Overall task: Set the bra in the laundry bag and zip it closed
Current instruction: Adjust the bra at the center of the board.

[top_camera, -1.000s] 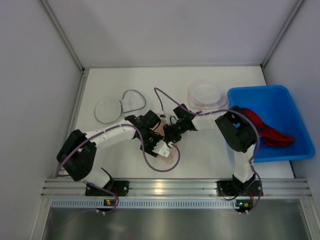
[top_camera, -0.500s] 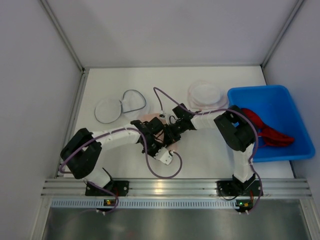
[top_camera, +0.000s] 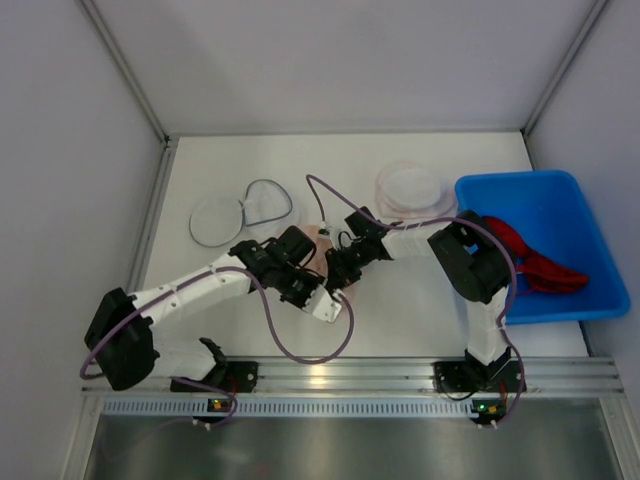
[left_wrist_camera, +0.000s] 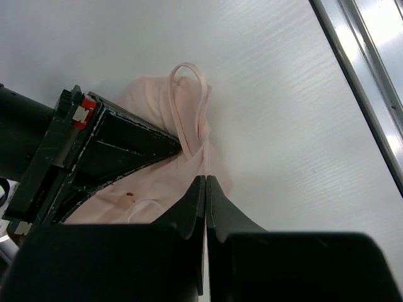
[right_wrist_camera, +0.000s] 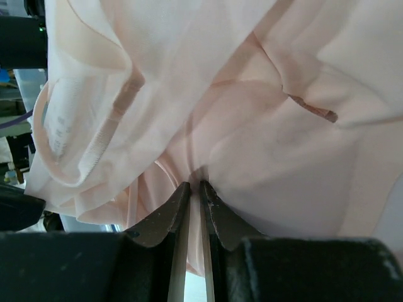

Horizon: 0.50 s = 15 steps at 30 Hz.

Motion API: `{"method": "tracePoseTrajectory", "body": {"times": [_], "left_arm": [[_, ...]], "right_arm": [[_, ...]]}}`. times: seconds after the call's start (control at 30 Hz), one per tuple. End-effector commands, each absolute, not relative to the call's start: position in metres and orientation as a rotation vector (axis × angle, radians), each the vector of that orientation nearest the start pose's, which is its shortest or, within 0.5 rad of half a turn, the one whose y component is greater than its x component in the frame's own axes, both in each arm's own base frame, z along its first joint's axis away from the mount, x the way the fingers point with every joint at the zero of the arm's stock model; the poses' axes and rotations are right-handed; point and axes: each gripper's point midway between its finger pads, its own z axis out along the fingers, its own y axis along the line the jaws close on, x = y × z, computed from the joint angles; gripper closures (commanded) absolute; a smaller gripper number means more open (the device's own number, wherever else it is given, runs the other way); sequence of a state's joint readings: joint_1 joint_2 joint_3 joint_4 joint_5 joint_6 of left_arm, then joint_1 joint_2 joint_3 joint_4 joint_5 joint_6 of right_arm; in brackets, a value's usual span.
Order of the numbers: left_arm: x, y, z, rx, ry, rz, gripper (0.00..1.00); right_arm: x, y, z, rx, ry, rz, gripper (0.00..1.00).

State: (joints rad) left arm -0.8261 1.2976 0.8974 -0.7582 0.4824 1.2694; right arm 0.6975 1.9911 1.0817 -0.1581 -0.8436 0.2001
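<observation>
The pale pink bra [top_camera: 322,240] is bunched at the table's middle between both grippers. My left gripper [top_camera: 325,285] comes at it from the near side. In the left wrist view its jaws [left_wrist_camera: 206,179] are pressed together on the bra's [left_wrist_camera: 157,182] edge, where a strap runs down into the tips. My right gripper [top_camera: 337,268] is shut on a fold of the bra [right_wrist_camera: 252,126], with cloth pinched between its jaws [right_wrist_camera: 194,187]. Its black fingers [left_wrist_camera: 126,145] lie over the cloth. A round white mesh laundry bag [top_camera: 215,220] with a dark rim lies open at the back left.
The bag's dark-rimmed flap ring [top_camera: 266,200] lies beside it. A second round white mesh pouch with a pink rim [top_camera: 410,187] lies at the back. A blue bin [top_camera: 560,190] holding red cloth [top_camera: 530,260] stands at the right. Purple cables loop near the table's front rail [top_camera: 350,375].
My left gripper has gone from open to shut at the bra's edge, and the left arm's elbow has swung out to the left. The right arm has stayed put.
</observation>
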Motion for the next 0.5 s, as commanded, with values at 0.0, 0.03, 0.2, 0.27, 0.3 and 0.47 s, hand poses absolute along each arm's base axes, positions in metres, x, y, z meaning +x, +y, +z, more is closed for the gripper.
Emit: {"method": "tracePoseTrajectory", "body": {"times": [0.0, 0.03, 0.2, 0.27, 0.3, 0.47], "left_arm": [[0.160, -0.254, 0.113, -3.167, -1.675, 0.774, 1.00], [0.163, -0.255, 0.109, -3.114, -1.726, 0.777, 1.00], [0.202, -0.275, 0.111, -3.062, -1.992, 0.684, 1.00], [0.217, -0.285, 0.112, -3.075, -2.069, 0.674, 1.00], [0.222, -0.286, 0.111, -3.056, -2.112, 0.659, 1.00], [0.245, -0.296, 0.108, -3.078, -2.251, 0.593, 1.00]], "right_arm": [[0.209, 0.329, -0.017, -1.001, 2.618, 1.190, 0.86], [0.207, 0.329, -0.016, -1.003, 2.617, 1.199, 0.86], [0.195, 0.329, 0.000, -1.060, 2.563, 1.249, 0.86], [0.187, 0.325, 0.002, -1.078, 2.566, 1.269, 0.86], [0.185, 0.324, 0.006, -1.097, 2.549, 1.276, 0.86], [0.170, 0.319, 0.016, -1.108, 2.543, 1.348, 0.87]]}}
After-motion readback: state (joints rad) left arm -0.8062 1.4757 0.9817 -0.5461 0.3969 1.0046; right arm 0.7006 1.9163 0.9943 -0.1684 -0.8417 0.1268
